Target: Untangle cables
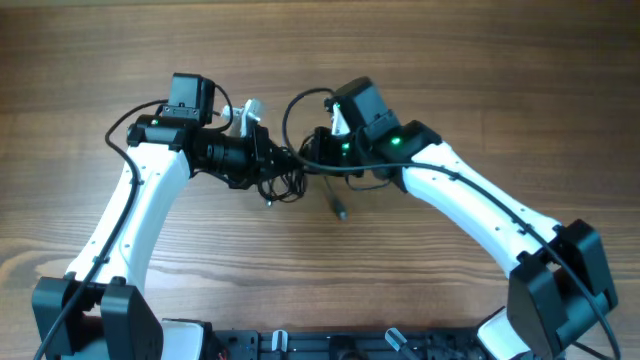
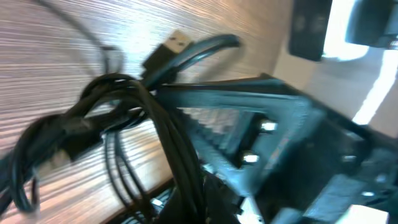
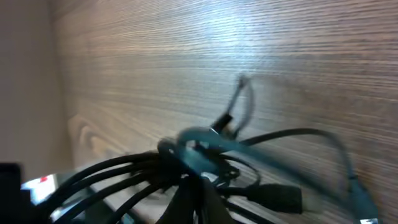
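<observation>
Cables are bunching into one dark knot right at my fingertips, and I am gripping it from both sides. My left claw is pinched fully shut. In its wrist view several strands are crossing its tip, so I am judging that it is clamping a few of them. My right claw is closed all the way too, with strands gathering at its tip in a blurred fan. I am reading that as a grip on the knot, though the blur is hiding which cord it has. The two claws are sitting just beside each other with the tangle between them.

To do this step well, I am aiming to draw the claws apart slowly and level, watching for a loop sliding free rather than cinching, and easing off if it tightens.

Farther out, a USB plug is poking past the left claw, and one loose plug end is hanging in the air below the knot.
</observation>
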Available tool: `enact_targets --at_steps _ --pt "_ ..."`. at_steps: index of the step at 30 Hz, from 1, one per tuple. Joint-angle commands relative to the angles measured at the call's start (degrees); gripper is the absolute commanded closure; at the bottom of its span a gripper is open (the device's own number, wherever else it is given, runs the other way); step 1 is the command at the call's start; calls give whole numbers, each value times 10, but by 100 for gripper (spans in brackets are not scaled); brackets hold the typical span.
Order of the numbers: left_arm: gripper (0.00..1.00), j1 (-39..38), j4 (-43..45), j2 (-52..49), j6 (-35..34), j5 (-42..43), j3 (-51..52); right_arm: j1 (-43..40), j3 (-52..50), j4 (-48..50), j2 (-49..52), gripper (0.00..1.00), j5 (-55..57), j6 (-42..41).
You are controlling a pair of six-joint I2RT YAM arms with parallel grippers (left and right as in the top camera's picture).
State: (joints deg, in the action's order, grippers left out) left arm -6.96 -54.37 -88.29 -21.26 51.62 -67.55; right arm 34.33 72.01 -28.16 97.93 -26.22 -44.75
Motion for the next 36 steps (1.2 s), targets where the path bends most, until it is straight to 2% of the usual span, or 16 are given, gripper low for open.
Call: enact_targets --at_steps 1,5,9,10,11,17,21,24,36 --pt "96 -1 -10 -1 -3 -69 2 -29 -4 3 -34 96 -85 14" --pt "96 -1 -9 -1 -21 -85 2 -52 -4 2 -60 96 -112 34" --pt "96 -1 -9 -1 -21 -83 2 -54 -4 -13 -68 96 -85 56" --pt "96 -1 -10 -1 -21 -77 2 -54 -4 -22 -66 94 -68 56" --pt "96 -1 -9 -1 -19 -66 2 -53 -5 -30 -64 86 -59 58" --pt "96 -1 -5 -1 5 -10 2 -44 -5 -45 -50 71 -52 70" --pt "96 -1 -5 -1 19 38 2 -36 -5 -39 -39 56 -26 52" --pt "96 -1 -5 -1 46 79 2 -31 -5 -38 -30 55 -20 47" --pt "96 -1 -5 -1 46 90 2 -30 -5 -40 11 56 37 37"
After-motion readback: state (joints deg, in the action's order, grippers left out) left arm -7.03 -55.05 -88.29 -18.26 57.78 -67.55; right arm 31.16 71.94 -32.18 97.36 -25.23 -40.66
